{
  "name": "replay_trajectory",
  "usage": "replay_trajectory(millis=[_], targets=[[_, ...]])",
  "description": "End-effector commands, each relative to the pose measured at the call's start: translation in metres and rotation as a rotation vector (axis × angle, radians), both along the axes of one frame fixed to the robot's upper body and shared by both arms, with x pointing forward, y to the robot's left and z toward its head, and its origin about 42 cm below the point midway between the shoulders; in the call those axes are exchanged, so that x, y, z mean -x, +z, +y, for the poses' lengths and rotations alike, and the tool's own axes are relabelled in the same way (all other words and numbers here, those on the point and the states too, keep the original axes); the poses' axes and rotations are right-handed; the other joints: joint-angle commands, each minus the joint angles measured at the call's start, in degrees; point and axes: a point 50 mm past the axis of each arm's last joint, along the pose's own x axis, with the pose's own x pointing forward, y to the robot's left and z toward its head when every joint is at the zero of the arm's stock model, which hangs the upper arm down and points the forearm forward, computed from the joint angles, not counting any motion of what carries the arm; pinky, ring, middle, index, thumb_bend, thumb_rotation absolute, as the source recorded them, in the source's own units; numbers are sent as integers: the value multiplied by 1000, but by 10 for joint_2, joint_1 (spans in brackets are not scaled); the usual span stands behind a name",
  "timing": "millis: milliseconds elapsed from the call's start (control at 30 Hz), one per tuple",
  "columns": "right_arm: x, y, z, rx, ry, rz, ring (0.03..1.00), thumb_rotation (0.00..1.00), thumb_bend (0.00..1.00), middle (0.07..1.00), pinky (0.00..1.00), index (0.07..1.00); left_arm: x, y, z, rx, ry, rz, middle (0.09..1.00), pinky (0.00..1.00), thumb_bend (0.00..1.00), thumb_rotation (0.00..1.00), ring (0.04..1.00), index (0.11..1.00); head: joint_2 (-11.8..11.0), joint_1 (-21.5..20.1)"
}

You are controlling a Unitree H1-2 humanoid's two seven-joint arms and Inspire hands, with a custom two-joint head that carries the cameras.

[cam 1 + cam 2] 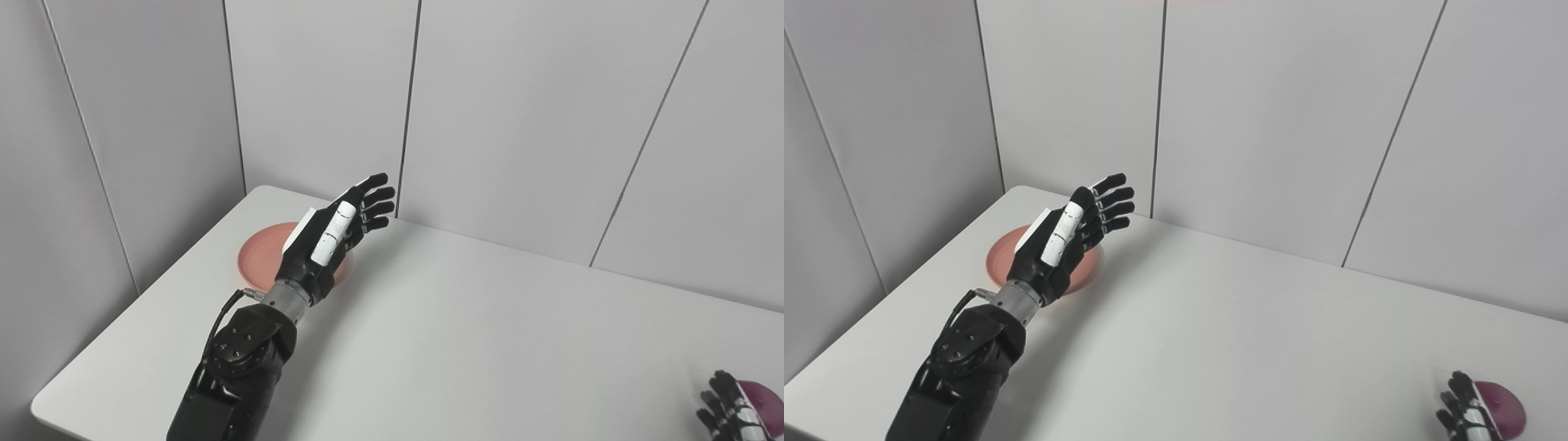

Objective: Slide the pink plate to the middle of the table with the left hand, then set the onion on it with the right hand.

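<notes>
Hovering over the pink plate (pixel 260 254), the left hand (pixel 331 239) has its fingers (pixel 375 202) spread.

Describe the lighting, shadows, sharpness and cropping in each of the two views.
Left eye view: even, soft light, no glare; only a faint shadow on the table under the left hand, which covers part of the pink plate; focus is sharp. Right eye view: same flat light; the right hand and onion are cropped at the bottom edge.

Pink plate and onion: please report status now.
Left robot hand open above pink plate, far left. Right robot hand beside onion, grip unclear. Table middle unobstructed.
</notes>
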Motion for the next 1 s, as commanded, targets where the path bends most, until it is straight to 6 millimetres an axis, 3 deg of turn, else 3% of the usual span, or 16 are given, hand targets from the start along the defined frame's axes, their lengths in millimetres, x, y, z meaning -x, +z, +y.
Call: replay_trajectory(millis=[0,267,500,733,967], targets=[[7,-15,3,-14,-20,32,989,898,843,993,1000,965,-15,31,17,-40,20,-95,815,772,903,852,804,791,0,0],[7,-16,4,-23,-23,34,989,880,851,990,1000,961,-46,63,61,-92,88,-163,765,728,874,850,757,770,-3,-1],[7,-17,4,-25,-23,35,997,880,850,994,1000,967,-74,82,100,-110,126,-158,778,747,852,828,772,783,-5,0],[8,-17,4,-23,-22,35,986,879,834,986,1000,965,-103,78,150,-94,191,-97,800,768,862,806,790,805,-4,-1],[9,-16,4,-19,-18,37,994,874,838,994,1000,973,-122,51,174,-45,267,-43,796,772,818,817,781,796,-3,-4]])
